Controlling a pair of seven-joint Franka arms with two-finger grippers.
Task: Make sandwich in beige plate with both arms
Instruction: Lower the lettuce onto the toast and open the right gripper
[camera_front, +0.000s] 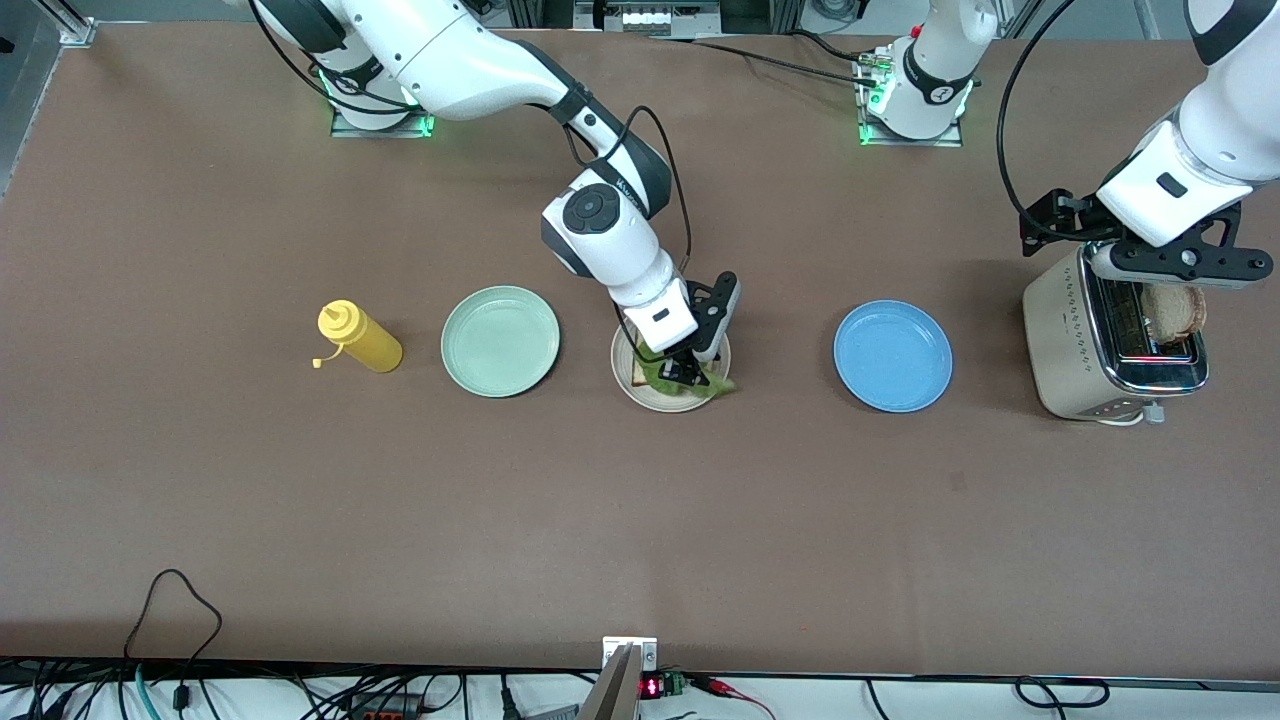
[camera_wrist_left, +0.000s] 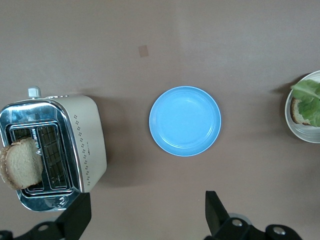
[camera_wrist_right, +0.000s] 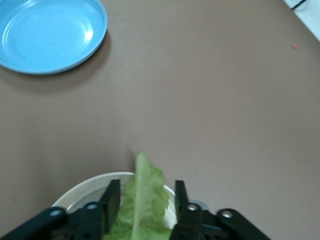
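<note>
Your beige plate (camera_front: 625, 375) sits mid-table, about halfway between the base edge and the camera edge, and it carries one bread slice (camera_wrist_left: 298, 111) with a green lettuce leaf (camera_front: 668, 379) lying over it. The right gripper (camera_front: 688, 374) is down over that plate, and in the right wrist view you see its two fingers (camera_wrist_right: 111, 204) parted just wider than the leaf, one on each side of it; whether they actually press on the lettuce you cannot tell from these views. Beside the plate toward the left arm's end lies the blue plate (camera_front: 893, 356), and toward the right arm's end the mint-green plate (camera_front: 500, 340), then the yellow squeeze bottle (camera_front: 360, 337) standing upright. Near the table edge at the left arm's end stands the toaster (camera_front: 1075, 340), a second bread slice (camera_front: 1173, 310) sticking up from its slot. The left gripper (camera_wrist_left: 145, 217) hangs above the toaster with its fingers spread wide, holding nothing.
</note>
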